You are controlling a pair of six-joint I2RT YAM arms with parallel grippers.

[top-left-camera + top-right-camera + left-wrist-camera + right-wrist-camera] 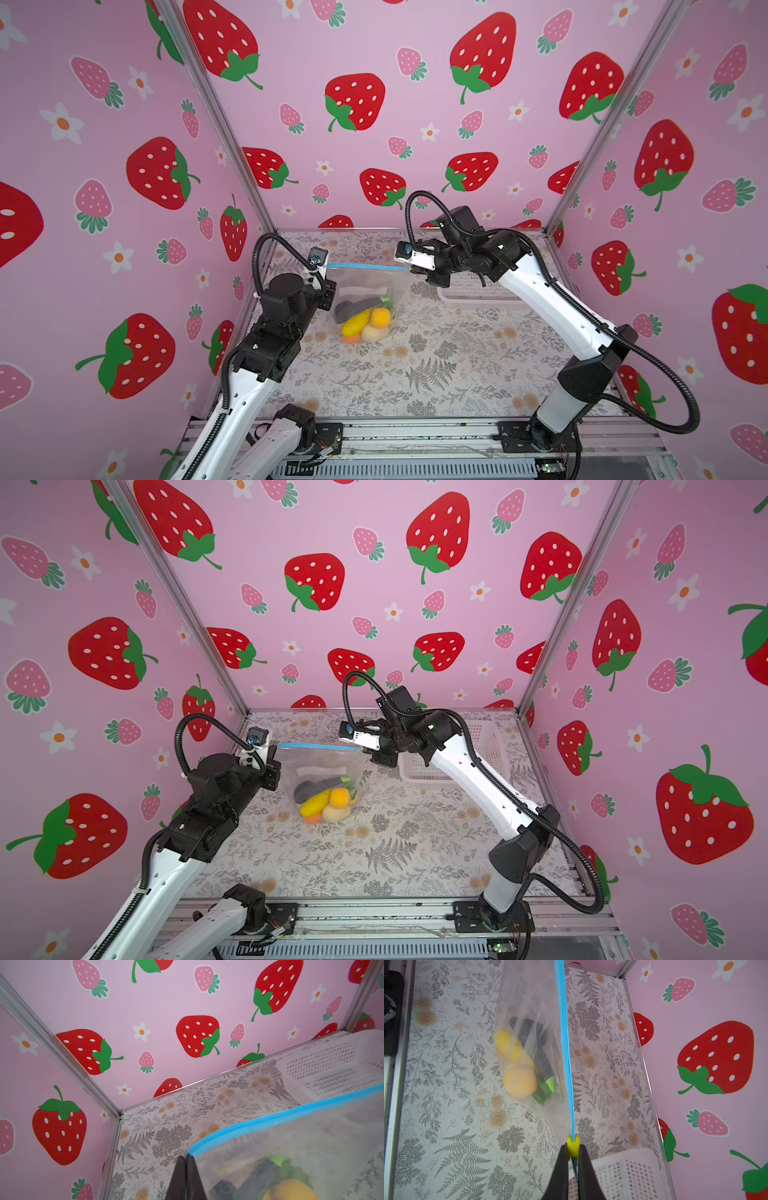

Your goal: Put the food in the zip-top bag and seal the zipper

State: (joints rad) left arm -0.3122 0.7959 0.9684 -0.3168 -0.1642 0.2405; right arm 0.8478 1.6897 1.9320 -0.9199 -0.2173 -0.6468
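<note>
The clear zip-top bag (365, 291) hangs above the table between my two grippers, its light-blue zipper (368, 267) pulled straight along the top. The food (365, 322), yellow, orange, beige, dark and green toy pieces, lies heaped in the bag's bottom. My left gripper (185, 1157) is shut on the left end of the zipper (270, 1119). My right gripper (573, 1146) is shut on the yellow slider tab (573, 1140) at the right end of the zipper (564, 1043), whose blue strip looks pressed together along its length.
A white perforated basket (478, 286) stands at the back right, just behind and under my right gripper (411, 270). Strawberry-print walls close in the back and both sides. Floral table surface (415, 374) stretches in front of the bag.
</note>
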